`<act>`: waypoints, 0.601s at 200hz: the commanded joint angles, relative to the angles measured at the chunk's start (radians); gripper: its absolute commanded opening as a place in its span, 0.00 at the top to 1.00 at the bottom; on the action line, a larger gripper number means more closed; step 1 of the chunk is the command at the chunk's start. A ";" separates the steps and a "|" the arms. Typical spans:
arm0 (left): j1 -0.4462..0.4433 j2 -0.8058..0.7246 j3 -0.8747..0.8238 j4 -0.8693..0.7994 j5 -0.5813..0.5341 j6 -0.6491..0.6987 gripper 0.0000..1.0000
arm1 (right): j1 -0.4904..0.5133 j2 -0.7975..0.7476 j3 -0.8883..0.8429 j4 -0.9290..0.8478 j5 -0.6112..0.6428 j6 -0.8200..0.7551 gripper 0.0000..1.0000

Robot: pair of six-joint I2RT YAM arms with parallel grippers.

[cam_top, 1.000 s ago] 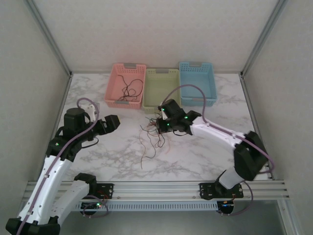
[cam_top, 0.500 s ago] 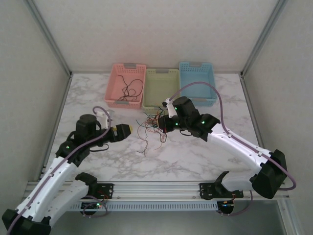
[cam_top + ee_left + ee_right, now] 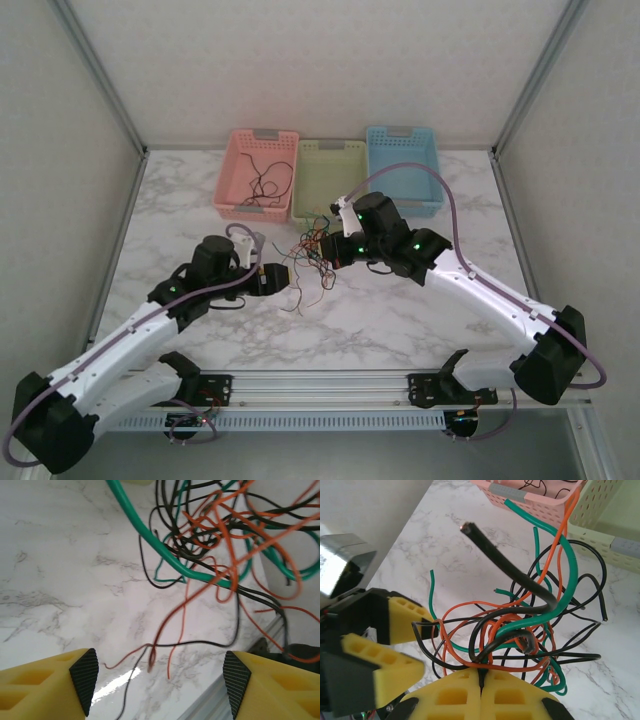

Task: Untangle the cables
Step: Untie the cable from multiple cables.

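The cables (image 3: 308,262) are a loose knot of black, orange and green wires held above the marble table between the two arms. My right gripper (image 3: 333,253) is shut on the knot's near side; in the right wrist view its yellow fingers (image 3: 481,672) meet with black and green strands (image 3: 520,625) pinched between them. My left gripper (image 3: 283,277) stands open at the knot's left edge. In its own view the two pads (image 3: 84,680) are far apart, thin black and orange ends (image 3: 150,650) hang loose between them, and the bulk of the tangle (image 3: 210,540) lies farther ahead.
Three baskets line the back of the table: pink (image 3: 232,190) with a loose black wire (image 3: 262,183) in it, green (image 3: 345,150) and blue (image 3: 430,170). A metal rail (image 3: 320,385) runs along the table's near edge.
My left arm has swung right and toward the table's near edge until its fingers reach the tangle, and its jaws have narrowed somewhat. My right gripper has kept its hold and risen.
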 commanded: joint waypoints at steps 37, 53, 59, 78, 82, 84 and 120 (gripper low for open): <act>-0.008 0.098 0.001 0.158 -0.027 0.027 0.41 | 0.006 -0.007 0.031 0.001 -0.047 0.017 1.00; -0.009 0.112 -0.003 0.169 -0.046 0.020 0.49 | 0.005 -0.007 0.032 -0.005 -0.042 0.015 1.00; -0.008 0.104 -0.005 0.165 -0.070 0.017 0.56 | 0.005 -0.008 0.034 -0.009 -0.041 0.013 1.00; -0.008 0.065 -0.012 0.139 -0.125 0.014 0.74 | 0.005 -0.011 0.034 -0.015 -0.032 0.015 1.00; -0.009 0.055 -0.012 0.137 -0.137 0.016 0.77 | 0.004 -0.011 0.035 -0.018 -0.028 0.016 1.00; -0.008 0.051 -0.012 0.136 -0.141 0.016 0.79 | 0.004 -0.011 0.035 -0.019 -0.026 0.015 1.00; -0.002 -0.019 0.024 -0.059 -0.318 0.015 1.00 | 0.005 -0.015 0.062 -0.066 0.010 0.007 1.00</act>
